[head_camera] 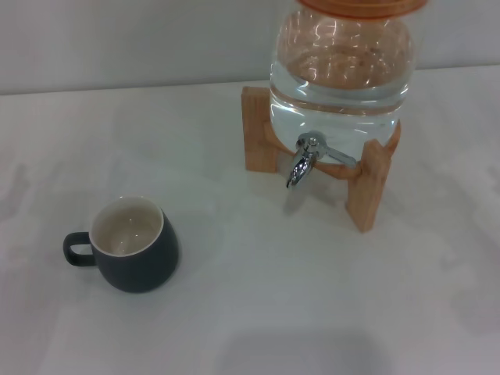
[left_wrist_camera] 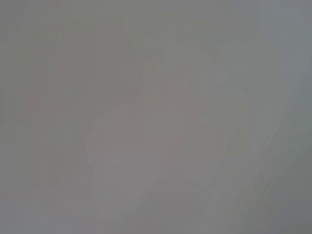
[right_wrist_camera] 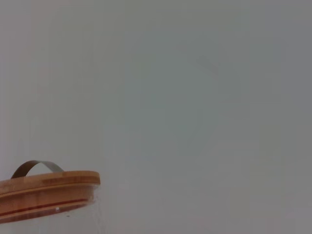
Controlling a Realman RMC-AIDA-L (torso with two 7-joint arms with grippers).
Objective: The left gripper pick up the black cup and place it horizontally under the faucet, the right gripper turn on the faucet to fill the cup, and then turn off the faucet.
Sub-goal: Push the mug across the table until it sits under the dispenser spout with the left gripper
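Nothing of the task appears to be done yet. The white desk is carrying everything, and the largest thing on it, the clear water jar, is sitting on its wooden stand toward the far right, holding plenty of water. Its bamboo lid, with a dark strap handle, is showing at the edge of the right wrist view, so that arm is probably hovering somewhere near the top of the jar, though the arm itself is not showing in any view.

The black cup is standing upright near the front left of the desk, well apart from the jar, its cream inside looking empty and its loop handle pointing left. The faucet is jutting out of the jar's front with no water running from it and nothing under its spout.

Neither the left gripper nor the right gripper is appearing in the head view, and the left wrist view is giving only a blank grey surface, so I cannot tell how the fingers of either are standing. Picking up the cup, placing it, filling, and shutting off are all still ahead.
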